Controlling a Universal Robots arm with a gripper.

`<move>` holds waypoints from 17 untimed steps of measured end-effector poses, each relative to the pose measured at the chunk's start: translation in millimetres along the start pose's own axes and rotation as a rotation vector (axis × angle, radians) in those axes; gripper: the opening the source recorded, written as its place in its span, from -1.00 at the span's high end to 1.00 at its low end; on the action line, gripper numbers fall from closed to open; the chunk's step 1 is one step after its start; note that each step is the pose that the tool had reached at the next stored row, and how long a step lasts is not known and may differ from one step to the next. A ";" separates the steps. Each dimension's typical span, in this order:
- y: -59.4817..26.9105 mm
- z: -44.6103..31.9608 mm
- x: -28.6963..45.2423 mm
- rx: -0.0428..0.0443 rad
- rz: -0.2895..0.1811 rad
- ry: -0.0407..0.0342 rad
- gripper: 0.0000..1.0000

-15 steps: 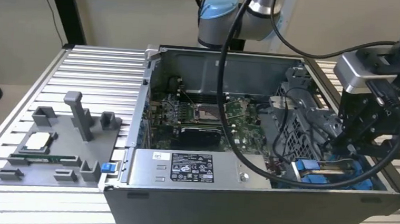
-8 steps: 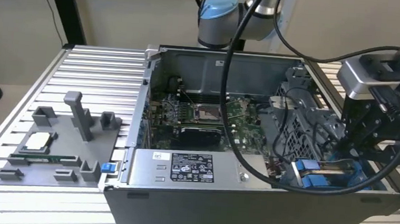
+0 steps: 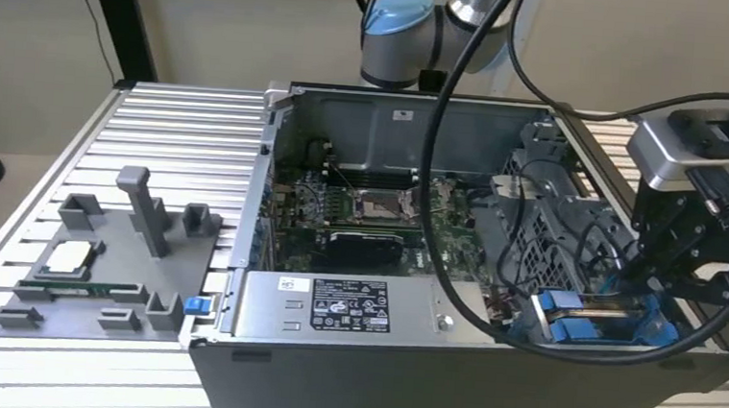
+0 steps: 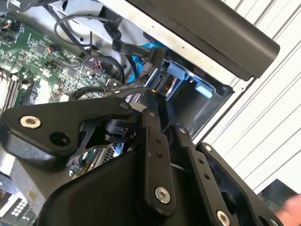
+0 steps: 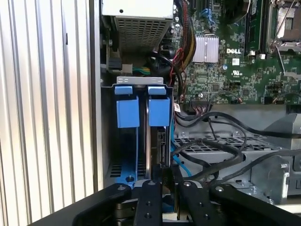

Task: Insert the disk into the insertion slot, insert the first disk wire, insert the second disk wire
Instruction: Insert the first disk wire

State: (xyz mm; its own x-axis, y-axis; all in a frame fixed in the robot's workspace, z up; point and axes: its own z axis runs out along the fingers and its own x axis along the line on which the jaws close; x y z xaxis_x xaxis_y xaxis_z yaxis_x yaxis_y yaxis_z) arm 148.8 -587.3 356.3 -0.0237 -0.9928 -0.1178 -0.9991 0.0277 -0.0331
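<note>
The disk [image 5: 161, 141] stands edge-on in one channel of the insertion slot [image 5: 139, 81], a grey metal bay with two blue tabs, at the case's front corner on the exterior view's right. My gripper [image 5: 163, 170] sits at the disk's outer end with its black fingers [image 5: 149, 188] closed on a black cable's connector. In the second wrist view the gripper [image 4: 157, 96] points into the blue bay. From outside, the gripper [image 3: 673, 298] hangs over the disk [image 3: 602, 305] between blue fittings. Loose black wires [image 5: 211, 150] lie beside the bay, and a black connector on a blue cable [image 4: 129, 47] hangs nearby.
The open computer case holds a green motherboard [image 3: 364, 209] and a grey labelled power-supply box [image 3: 331, 306] along its front. A grey plastic fixture tray [image 3: 103, 272] rests on the ribbed aluminium table [image 3: 177, 133] at the exterior view's left. A thick black cable [image 3: 447, 123] loops over the case.
</note>
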 end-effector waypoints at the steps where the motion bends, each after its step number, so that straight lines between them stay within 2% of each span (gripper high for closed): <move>1: -0.3 0.6 0.1 0.0001 0.001 0.0001 1.00; 9: -0.4 1.9 0.2 -0.0004 0.001 0.0003 1.00; 17: -0.2 7.7 0.8 -0.0031 0.001 0.0005 1.00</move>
State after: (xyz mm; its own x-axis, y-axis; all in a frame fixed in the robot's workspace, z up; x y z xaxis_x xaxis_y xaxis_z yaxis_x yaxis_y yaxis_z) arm 149.3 -587.2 348.6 -0.0250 -0.9928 -0.1173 -0.9991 0.0287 -0.0299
